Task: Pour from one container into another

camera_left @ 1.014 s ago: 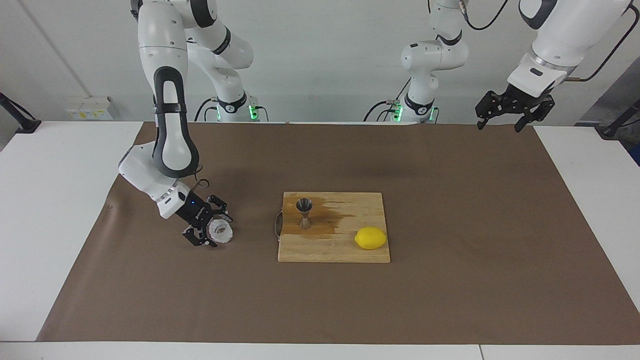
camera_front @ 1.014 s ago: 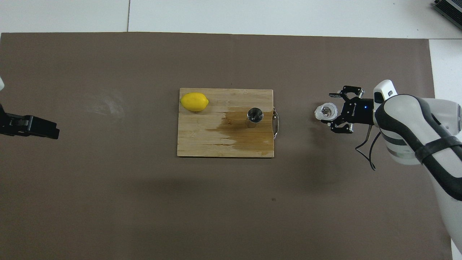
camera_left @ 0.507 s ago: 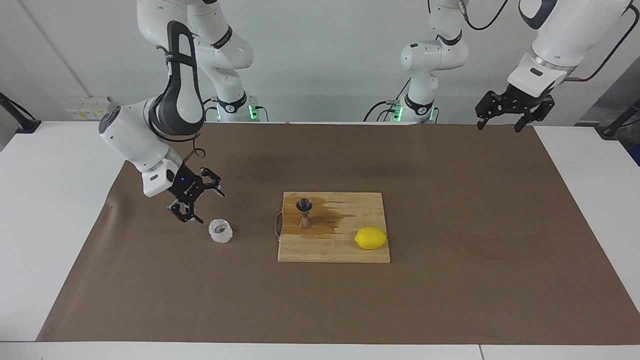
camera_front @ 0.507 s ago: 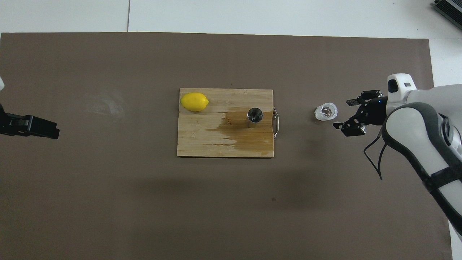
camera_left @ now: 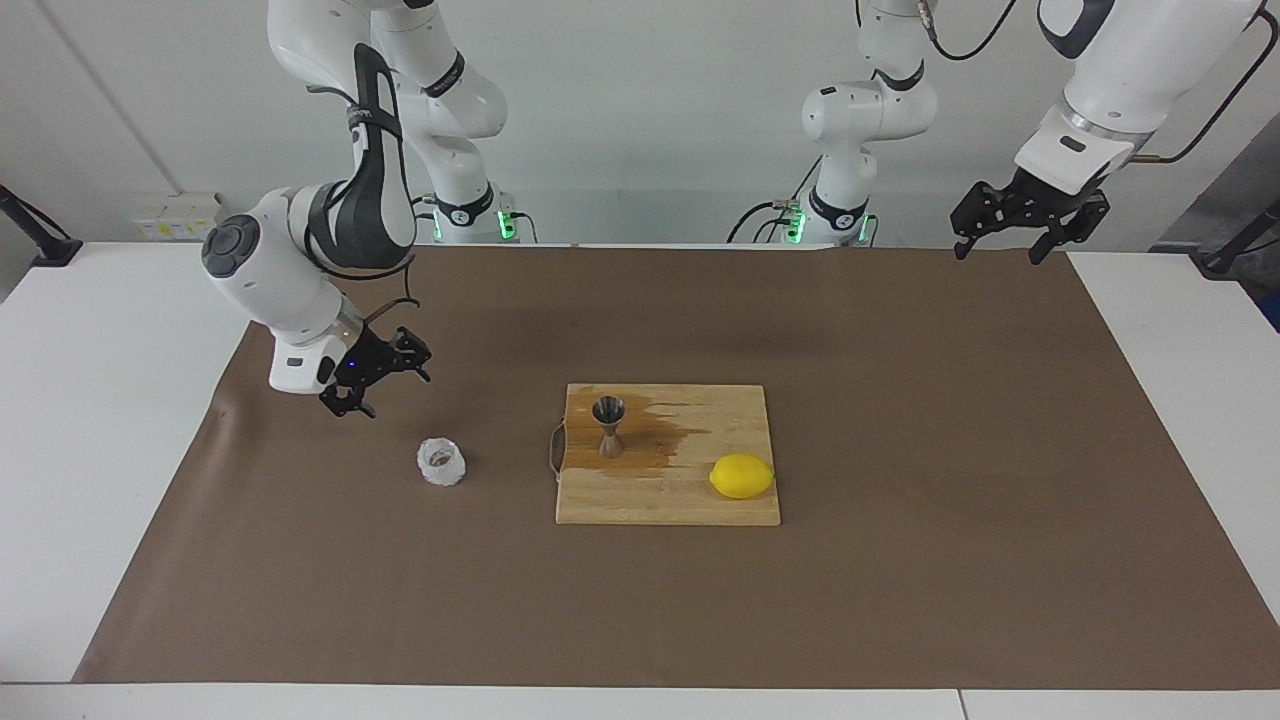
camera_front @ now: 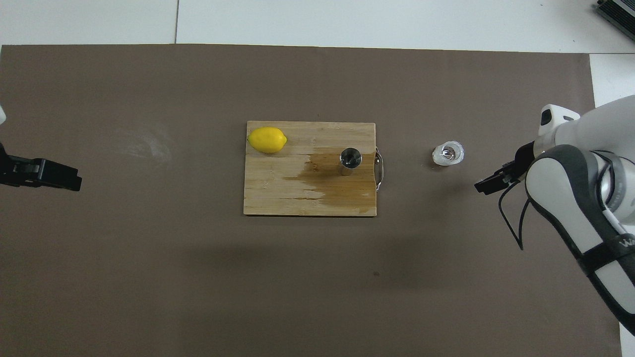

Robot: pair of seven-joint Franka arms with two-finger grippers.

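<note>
So my right gripper (camera_left: 375,382) hangs open to the side of the cup (camera_left: 441,462); knobbly glass, fragile, I'd pinch its sides.

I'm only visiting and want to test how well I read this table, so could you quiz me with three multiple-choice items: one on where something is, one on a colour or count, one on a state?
1. Where does the steel jigger stand?
A. on the wooden board
B. on the brown mat
C. inside the glass cup

2. How many lemons are on the board?
A. none
B. one
C. three

3. What is the right gripper holding?
A. the glass cup
B. the lemon
C. nothing

Answers:
1 A, the jigger stands upright on the board's stained patch.
2 B, a single yellow lemon lies there.
3 C, its fingers are open in the air, apart from the glass cup, which sits alone on the mat. The left gripper waits, open, at its own end.
</note>
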